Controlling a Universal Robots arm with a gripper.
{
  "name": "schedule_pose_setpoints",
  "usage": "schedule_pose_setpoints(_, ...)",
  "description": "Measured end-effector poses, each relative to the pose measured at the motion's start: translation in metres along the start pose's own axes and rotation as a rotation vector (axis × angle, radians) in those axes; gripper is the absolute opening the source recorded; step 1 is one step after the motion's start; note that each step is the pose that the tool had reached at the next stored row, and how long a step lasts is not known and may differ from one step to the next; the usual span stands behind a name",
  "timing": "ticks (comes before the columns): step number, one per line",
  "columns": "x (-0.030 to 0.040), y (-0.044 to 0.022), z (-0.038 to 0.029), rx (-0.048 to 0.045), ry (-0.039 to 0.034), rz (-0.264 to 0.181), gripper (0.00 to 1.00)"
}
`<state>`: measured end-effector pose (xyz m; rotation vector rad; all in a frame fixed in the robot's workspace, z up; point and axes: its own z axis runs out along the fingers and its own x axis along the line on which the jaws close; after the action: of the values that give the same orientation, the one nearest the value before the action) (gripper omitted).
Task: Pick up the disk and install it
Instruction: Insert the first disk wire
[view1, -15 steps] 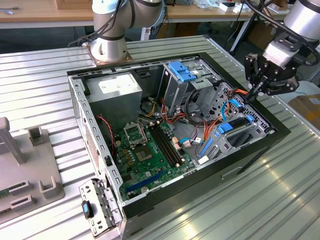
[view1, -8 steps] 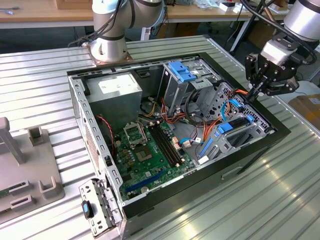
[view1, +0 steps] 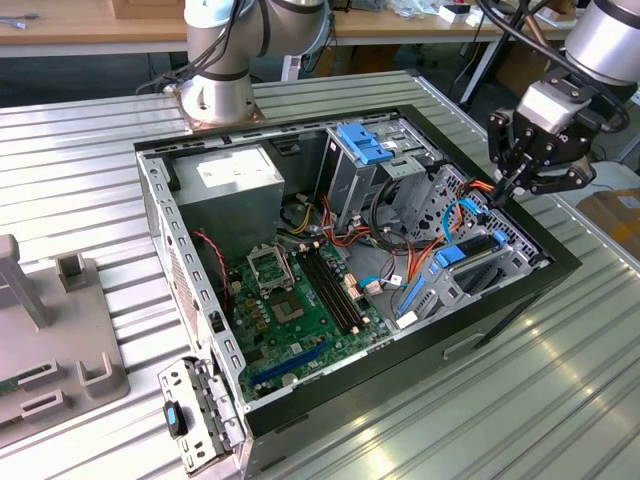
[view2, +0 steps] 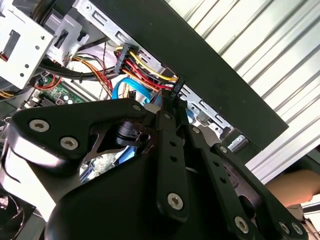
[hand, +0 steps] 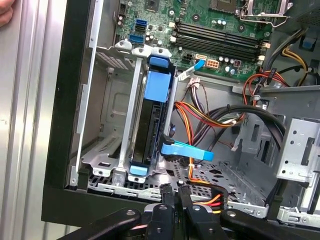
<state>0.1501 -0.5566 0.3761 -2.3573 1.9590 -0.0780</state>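
Observation:
The disk (hand: 159, 85) stands on edge in a slot of the drive cage at the corner of the open computer case (view1: 510, 300). Its blue carrier rail runs along its exposed edge, above the dark drive body. In the exterior view the disk (view1: 455, 252) lies low in the case at that view's right. My gripper (view1: 500, 195) hovers just above the case wall beside the cage, its fingers shut on a cable connector. In both wrist views the gripper (hand: 173, 192) (view2: 172, 100) holds a black power connector (view2: 175, 89) with red, yellow and orange wires.
A blue bracket (view1: 362, 143) tops the tall metal bay. The motherboard (view1: 300, 300), power supply (view1: 230, 185) and loose cable bundles (hand: 215, 115) fill the case. A blue cable (hand: 187, 150) juts beside the cage. A second arm's base (view1: 215, 95) stands behind. A person's hand (hand: 5, 12) is nearby.

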Motion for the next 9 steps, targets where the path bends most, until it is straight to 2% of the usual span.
schedule_pose_setpoints(3,0.0007,0.0025,-0.0003,0.0004,-0.0017,0.005,0.16)
schedule_pose_setpoints(6,0.0012,0.0063,-0.0006,0.0018,-0.0081,0.010,0.16)
schedule_pose_setpoints(9,0.0024,0.0097,-0.0009,0.0021,-0.0082,0.021,0.16)
